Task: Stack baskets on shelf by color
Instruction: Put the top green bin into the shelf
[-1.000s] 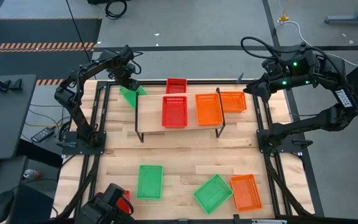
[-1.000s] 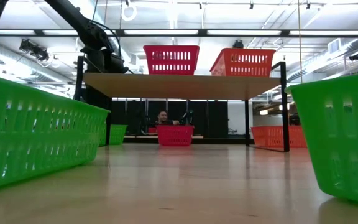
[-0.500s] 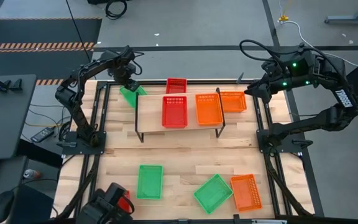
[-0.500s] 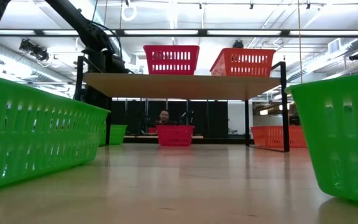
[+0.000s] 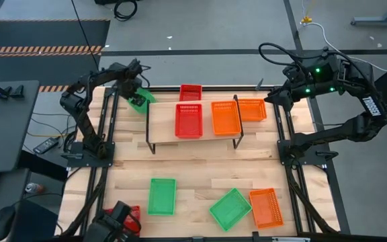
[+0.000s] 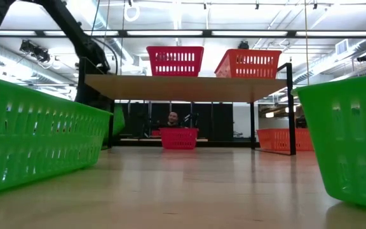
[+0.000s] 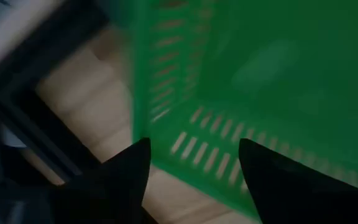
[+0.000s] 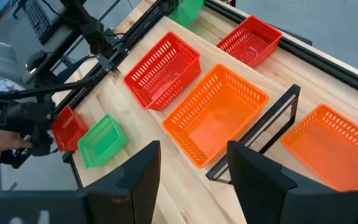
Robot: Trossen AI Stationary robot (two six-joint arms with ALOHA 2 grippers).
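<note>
My left gripper is at the table's far left, part open against a green basket that fills the left wrist view. The shelf carries a red basket and an orange basket on their bases. My right gripper is open and holds nothing; it hovers at the far right beside an orange basket on the table. A second red basket rests behind the shelf. My left gripper is against the green basket at one end, by a corner where a long wall meets the short slotted wall. One fingertip sits outside that corner and the other against the short wall. In the low view the basket is tipped up off the table.
Near the front edge lie two green baskets and an orange one. A red basket sits at the near left corner beside a dark object. A person shows in the room behind.
My left gripper has moved a little toward the table's left edge, against the green basket. In the low view that basket, which rested flat on the table behind the shelf's left leg, now stands higher and tipped up. My right arm has kept still.
</note>
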